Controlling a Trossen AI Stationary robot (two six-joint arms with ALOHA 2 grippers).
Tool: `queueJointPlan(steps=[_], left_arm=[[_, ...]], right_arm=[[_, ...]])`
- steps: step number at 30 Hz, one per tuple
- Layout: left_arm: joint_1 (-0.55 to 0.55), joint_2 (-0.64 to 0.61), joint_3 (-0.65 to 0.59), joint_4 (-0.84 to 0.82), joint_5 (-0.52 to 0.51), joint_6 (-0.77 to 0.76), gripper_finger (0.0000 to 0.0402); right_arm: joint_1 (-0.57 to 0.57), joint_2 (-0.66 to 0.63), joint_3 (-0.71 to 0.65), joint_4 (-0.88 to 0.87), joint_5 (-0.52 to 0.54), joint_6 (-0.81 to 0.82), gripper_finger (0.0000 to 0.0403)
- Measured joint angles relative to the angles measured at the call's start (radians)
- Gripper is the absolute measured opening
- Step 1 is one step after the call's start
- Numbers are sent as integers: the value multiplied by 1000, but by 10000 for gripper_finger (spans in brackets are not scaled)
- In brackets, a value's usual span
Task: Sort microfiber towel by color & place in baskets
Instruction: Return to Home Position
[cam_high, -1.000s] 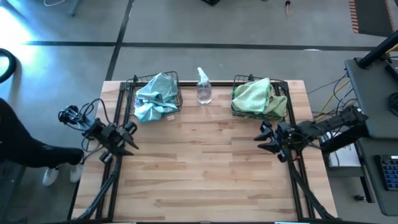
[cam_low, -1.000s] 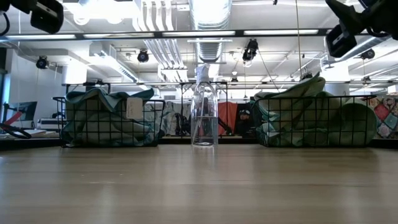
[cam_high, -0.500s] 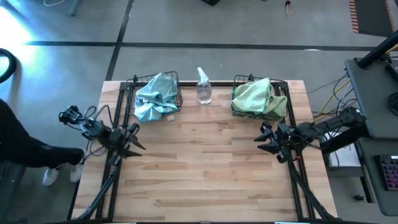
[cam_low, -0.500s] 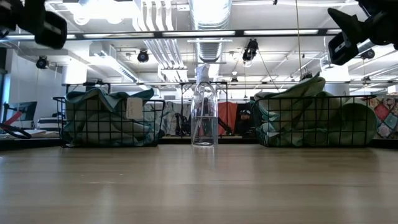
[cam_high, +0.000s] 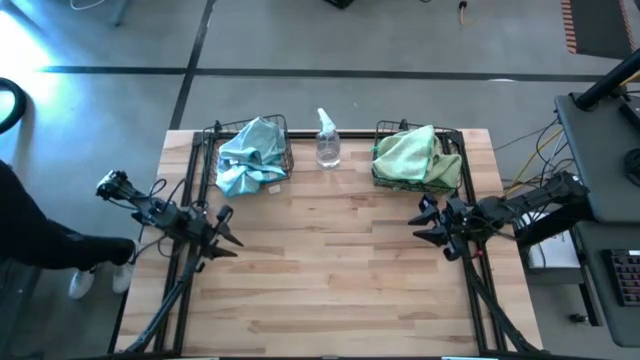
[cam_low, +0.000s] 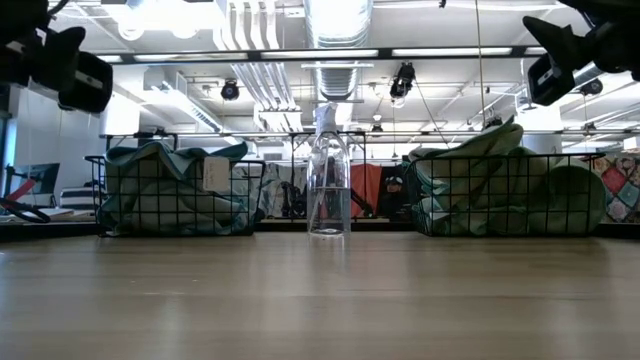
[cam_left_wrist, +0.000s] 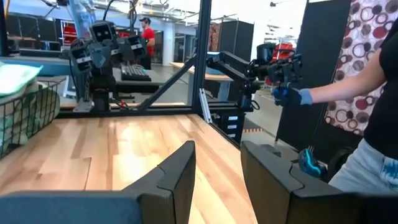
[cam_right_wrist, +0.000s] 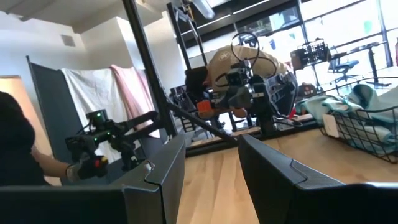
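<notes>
Your left gripper hangs in the lower left of the high view, over the left edge of the table, with its tips pointing toward the middle of the board. Its wrist view shows the two dark fingers set a moderate gap apart, with only bare wood between them and nothing gripped.

Your right gripper sits at centre right of the high view, over the table's right edge, pointing back toward the left one. Its fingers are also spread a moderate width and carry nothing. In the low view both grippers show only in the top corners, well above the tabletop.

The towels are all in the baskets along the far edge of the table. The blue towels are heaped in the left basket, at upper left of centre, and they rise above its rim and droop over its near side. The green towels fill the right basket, at upper right of centre, and they also mound above the wire. No towel lies loose on the wood.

The spray bottle stands upright between the two baskets and touches neither.

A person stands beyond the table's near side, with a blue-gloved hand at a separate dark arm.
</notes>
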Motion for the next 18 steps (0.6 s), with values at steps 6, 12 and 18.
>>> queueJointPlan(steps=[6, 12, 18], left_arm=[[0, 4, 1, -4, 0, -21, 114], [0, 5, 1, -4, 0, -15, 114], [0, 4, 1, 1, 0, 73, 114]], right_arm=[[0, 1, 0, -1, 9, 0, 146], [0, 2, 0, -10, 8, 0, 146], [0, 2, 0, -31, 8, -2, 146]])
